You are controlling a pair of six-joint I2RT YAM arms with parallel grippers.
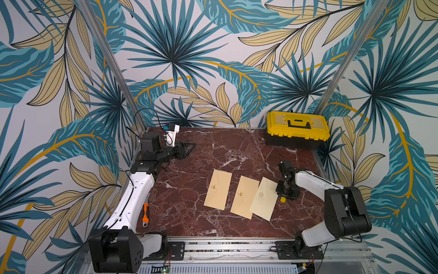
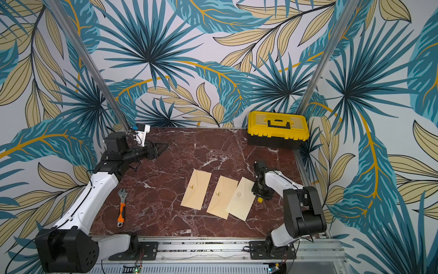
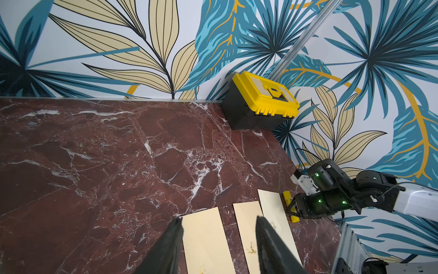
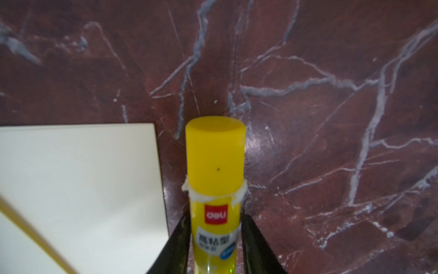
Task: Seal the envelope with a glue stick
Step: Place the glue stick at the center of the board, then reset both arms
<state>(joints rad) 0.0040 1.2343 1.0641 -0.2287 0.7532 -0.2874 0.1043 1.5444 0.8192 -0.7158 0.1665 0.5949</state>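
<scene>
The capped glue stick (image 4: pixel 214 166) lay on the bench (image 1: pixel 189 189), just beside the rightmost envelope (image 1: pixel 263 201). The right hand (image 4: pixel 215 217) flanked its barrel closely; whether it gripped could not be told. The left hand (image 3: pixel 218 220) stood open and empty.

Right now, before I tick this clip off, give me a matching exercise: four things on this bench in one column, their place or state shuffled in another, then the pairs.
1. glue stick
2. toolbox
3. wrench
4. left pincer

A. open, holding nothing
B. far corner, against the wall
C. flanked by the right pincer, beside an envelope
D. lying on the table by the left arm

Pairs: 1-C, 2-B, 3-D, 4-A.
</scene>
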